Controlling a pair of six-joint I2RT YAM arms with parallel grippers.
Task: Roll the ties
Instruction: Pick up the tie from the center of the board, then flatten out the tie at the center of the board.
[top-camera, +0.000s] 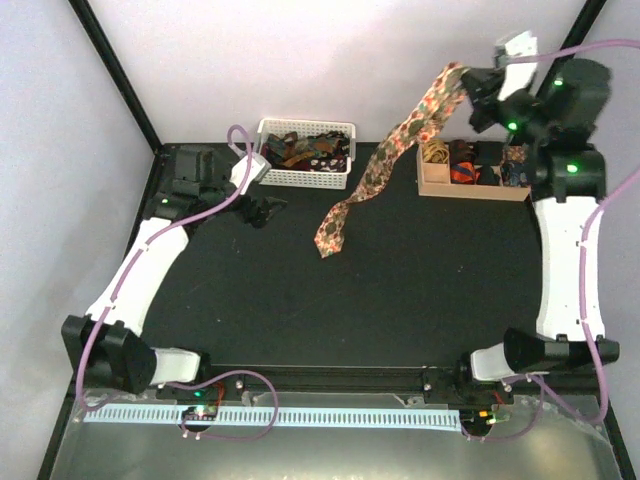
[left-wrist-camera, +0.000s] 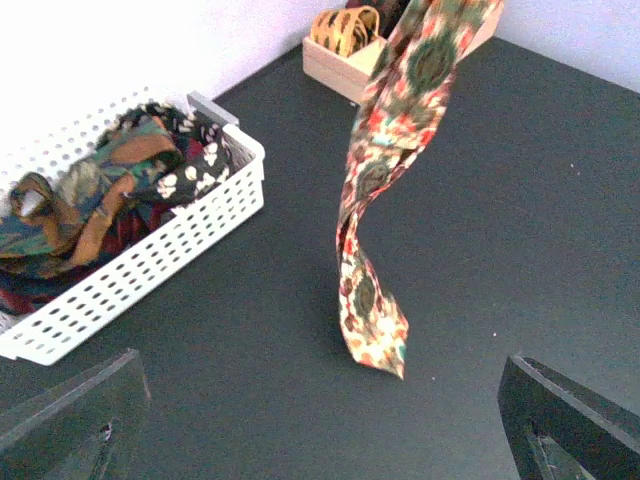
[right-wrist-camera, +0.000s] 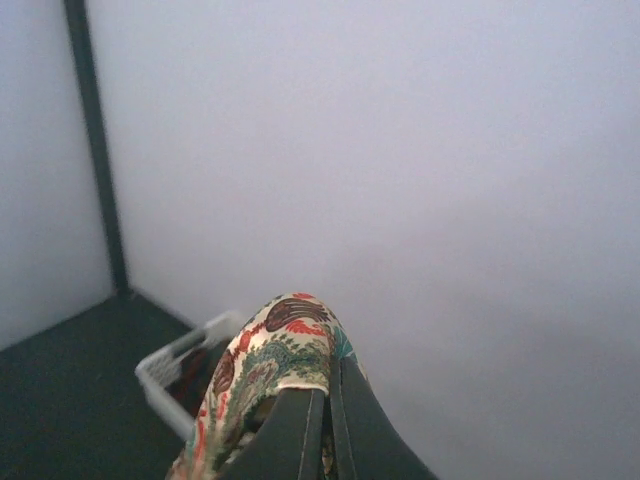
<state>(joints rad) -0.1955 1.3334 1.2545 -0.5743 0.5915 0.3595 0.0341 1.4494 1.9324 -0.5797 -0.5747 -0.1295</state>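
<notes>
My right gripper (top-camera: 468, 82) is raised high at the back right and is shut on the wide end of the floral tie (top-camera: 385, 165). The tie hangs down and to the left; its narrow tip (top-camera: 331, 232) hangs free above the black table. In the right wrist view the tie (right-wrist-camera: 275, 350) drapes over the closed fingers (right-wrist-camera: 300, 440). In the left wrist view the tie (left-wrist-camera: 385, 180) hangs in front of the camera. My left gripper (top-camera: 268, 210) is open and empty, well above the table left of the tie's tip. More ties (top-camera: 305, 150) lie in the white basket.
The white slatted basket (top-camera: 300, 176) stands at the back centre-left, also in the left wrist view (left-wrist-camera: 150, 265). The tan wooden box (top-camera: 470, 187) with rolled ties stands at the back right under my right arm. Black frame posts stand at the back corners.
</notes>
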